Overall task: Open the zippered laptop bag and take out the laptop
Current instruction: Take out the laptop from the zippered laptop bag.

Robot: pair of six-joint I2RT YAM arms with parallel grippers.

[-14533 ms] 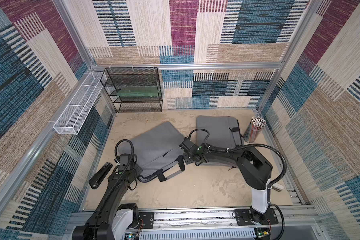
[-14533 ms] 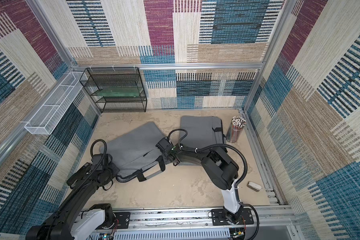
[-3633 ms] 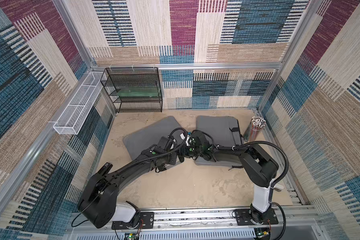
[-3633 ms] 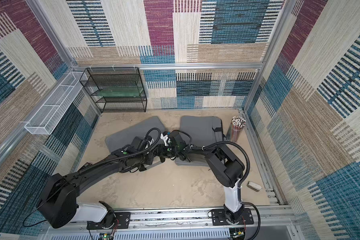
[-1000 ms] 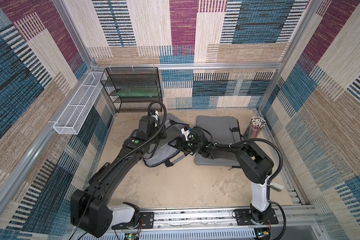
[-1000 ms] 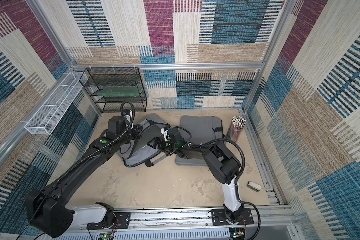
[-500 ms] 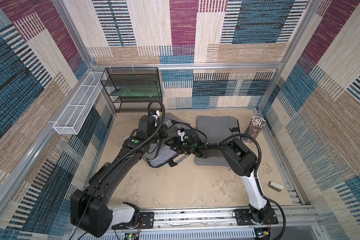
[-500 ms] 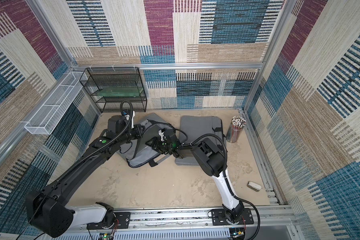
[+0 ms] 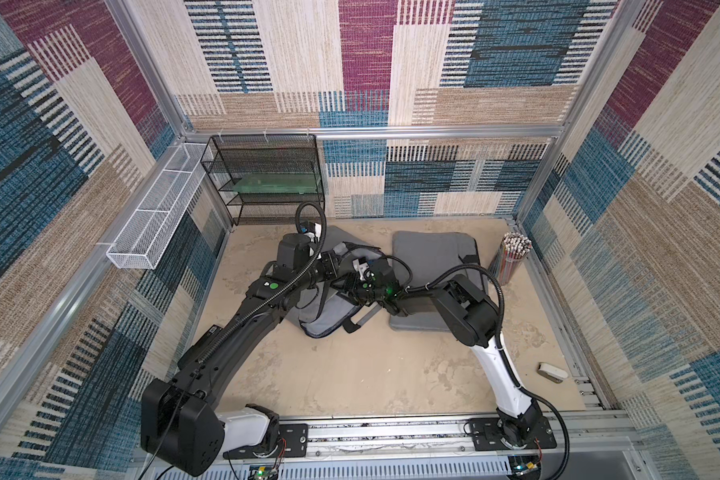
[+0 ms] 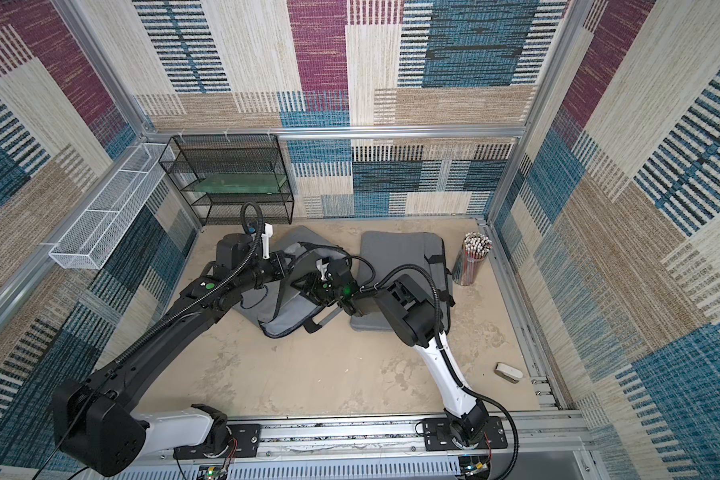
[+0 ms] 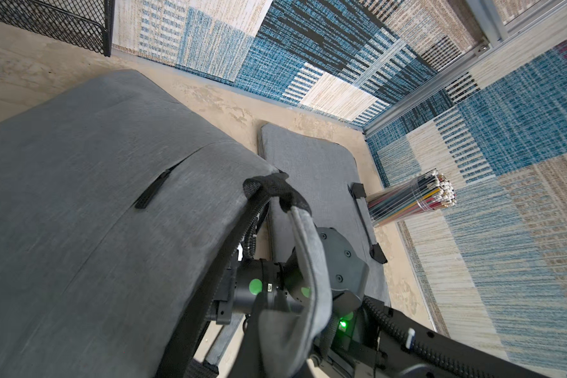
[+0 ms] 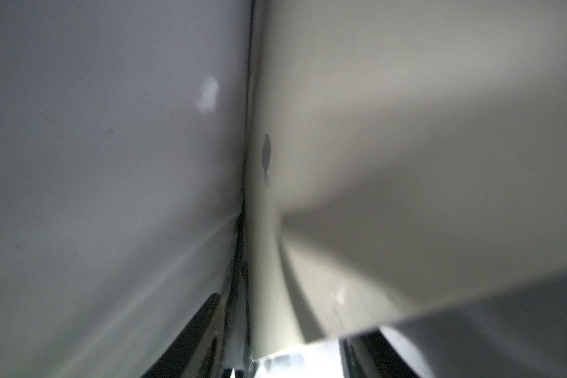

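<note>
**Two tools at one bag: laptop sighted inside, withdrawal pending**

Bag: the laptop bag [image 9: 327,316] lies left of centre on the worktop [image 9: 371,374], its mouth gaping toward the right arm. I judge the zip step done and the withdrawal the step in hand.

Left tool [image 10: 288,262]: closed. The upper flap stands raised right at it, so I judge it is pinching the flap's edge. Fabric hides the fingertips themselves.

Right tool [image 10: 308,291]: reached into the mouth. Its jaws are apart, though the wrist view gives only dark shapes at the frame's edge.

Laptop [image 12: 357,131]: inside the bag, seen only in the right wrist view. It shows as a pale lid with a dark logo [image 12: 266,153], lying against grey lining [image 12: 112,163].

Recommendations:
- Hold the flap high and steady so the mouth does not sag onto the right wrist.
- Take the laptop's edge squarely and deep, since I expect the smooth lid to slip from a shallow pinch.
- Check that no lining is caught in the jaws.
- Draw straight out along the laptop's own plane, clear of the zip and the carry handle [image 9: 364,319].
- A second grey bag [image 9: 433,257] lies flat just beside, under the right forearm, so plan the set-down on bare worktop.
</note>
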